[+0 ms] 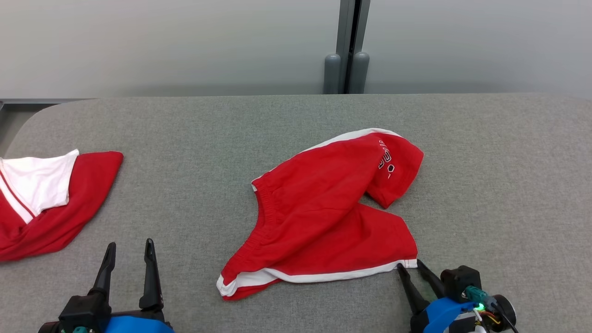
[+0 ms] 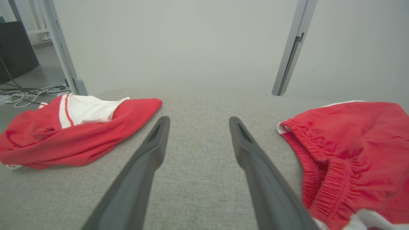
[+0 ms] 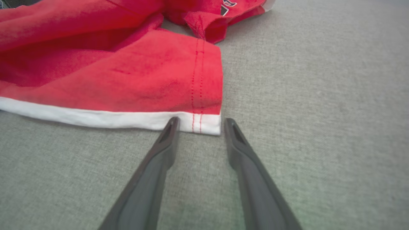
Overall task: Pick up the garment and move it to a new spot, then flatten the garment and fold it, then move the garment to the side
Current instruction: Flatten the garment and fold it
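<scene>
The right gripper's [image 3: 200, 120] fingers [image 3: 163, 150] are standing apart on either side of the white-trimmed hem corner [image 3: 207, 126] of the garment [image 1: 319, 208]. The tips are resting low against the table [image 1: 185, 129], and the cloth is lying between them, not yet pinched. In the head view this gripper [image 1: 410, 265] is reaching in from the lower right, with its tips meeting the near right corner of the red shorts. The shorts are lying rumpled near the middle of the table, one leg folded over at the far right and the elastic waistband [image 2: 319, 159] facing left.

The left gripper [image 1: 129, 249] is hovering at the near left with its fingers spread wide, nothing between them, and bare table ahead. It is sitting between the shorts and a second red-and-white garment [image 1: 51, 203] heaped at the table's left edge.

The robot appears to be working on the flattening step, securing a hold in order to straighten the cloth. The next move is calling for the right fingers to pinch the hem corner firmly, taking both layers if possible. The left arm probably needs to be taking hold near the waistband, so that the cloth is straightening evenly rather than dragging.
</scene>
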Tool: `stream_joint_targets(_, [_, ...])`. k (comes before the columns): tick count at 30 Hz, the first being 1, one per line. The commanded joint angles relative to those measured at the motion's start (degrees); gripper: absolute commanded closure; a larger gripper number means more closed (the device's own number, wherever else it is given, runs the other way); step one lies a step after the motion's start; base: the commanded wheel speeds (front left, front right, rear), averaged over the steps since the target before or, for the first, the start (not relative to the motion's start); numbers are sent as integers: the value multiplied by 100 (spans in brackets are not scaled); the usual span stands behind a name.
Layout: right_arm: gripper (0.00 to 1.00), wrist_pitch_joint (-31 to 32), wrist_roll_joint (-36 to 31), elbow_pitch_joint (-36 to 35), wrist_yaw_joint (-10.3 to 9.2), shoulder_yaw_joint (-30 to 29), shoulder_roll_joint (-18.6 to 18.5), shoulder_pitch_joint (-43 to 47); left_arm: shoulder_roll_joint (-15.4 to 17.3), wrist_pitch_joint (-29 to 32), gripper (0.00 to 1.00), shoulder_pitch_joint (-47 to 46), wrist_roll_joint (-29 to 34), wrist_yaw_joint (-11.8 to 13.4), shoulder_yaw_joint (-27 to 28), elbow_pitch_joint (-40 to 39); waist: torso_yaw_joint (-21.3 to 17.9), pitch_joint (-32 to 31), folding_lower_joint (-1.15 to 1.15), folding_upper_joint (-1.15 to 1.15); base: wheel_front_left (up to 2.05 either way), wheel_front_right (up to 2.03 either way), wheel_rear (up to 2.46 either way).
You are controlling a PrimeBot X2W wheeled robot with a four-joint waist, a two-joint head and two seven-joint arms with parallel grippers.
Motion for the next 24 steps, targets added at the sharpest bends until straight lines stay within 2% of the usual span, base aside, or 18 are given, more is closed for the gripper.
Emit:
stream_joint_targets(1, [100, -22, 64, 52, 1, 46, -30, -89, -12, -17, 0, -96, -16, -13, 22, -9, -15, -2, -1, 0, 0, 0, 0])
stream_joint_targets(7, [100, -21, 81, 32, 1, 46, -31, -127, -12, -17, 0, -5, -44, -13, 38, -29, -113, -62, -1, 0, 0, 0, 0])
stream_joint_targets(18, [100, -21, -353, -754, 1, -558, -30, 855, -13, -17, 0, 209, -110, -14, -14, 34, -283, -306, -1, 0, 0, 0, 0])
stream_joint_targets(19, [91, -22, -359, -829, 1, -579, -32, 920, -12, -17, 0, 233, -116, -14, -8, 40, -305, -323, -1, 0, 0, 0, 0])
stream_joint_targets(20, [56, -22, -312, -913, 1, -569, -30, 971, -12, -17, 0, 248, -124, -14, -3, 44, -327, -336, -1, 0, 0, 0, 0])
stream_joint_targets(21, [0, -22, -226, -987, 1, -547, -28, 1026, -12, -17, 0, 257, -126, -14, 7, 49, -351, -352, -1, 0, 0, 0, 0])
stream_joint_targets(24, [0, -22, -126, -1201, 1, -529, -31, 1152, -12, -17, 0, 286, -109, -14, 18, 79, -397, -423, -1, 0, 0, 0, 0])
